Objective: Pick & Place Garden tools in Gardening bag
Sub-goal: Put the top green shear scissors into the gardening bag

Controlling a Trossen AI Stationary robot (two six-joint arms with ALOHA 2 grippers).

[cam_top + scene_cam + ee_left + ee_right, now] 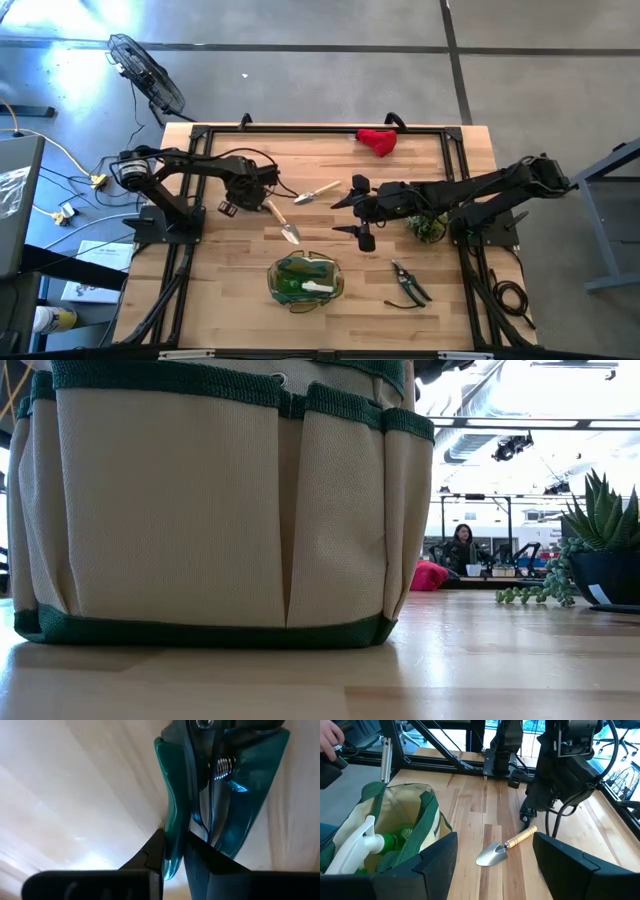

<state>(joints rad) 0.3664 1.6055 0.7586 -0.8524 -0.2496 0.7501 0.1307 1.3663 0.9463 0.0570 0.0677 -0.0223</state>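
My left gripper (243,192) points down at the table's left middle, shut on teal-handled shears (215,780) that have a bare spring (222,767) between the handles. A wooden-handled trowel (280,220) lies on the table just beside it, and a second wooden-handled tool (318,192) lies further right. Teal-handled pruning shears (410,283) lie near the front right, and a red bundle (378,141) lies at the far edge. The gardening bag (305,278) stands near the front middle with a green-and-white spray bottle (365,845) inside. My right gripper (356,212) hovers open right of centre, holding nothing. My left gripper pinches one teal handle (172,832) of the shears between its two fingers, near that handle's free end. The fingers come from above, pointing down. The other handle stands free beside the right finger (215,870). I cannot tell whether the shears rest on the wood or are lifted.
A potted leafy plant (425,228) stands under my right arm. A black metal frame (320,128) runs along the table's edges. A person's hand (330,742) shows beyond the table past the bag. Bare wood lies between the bag and the trowel (505,849).
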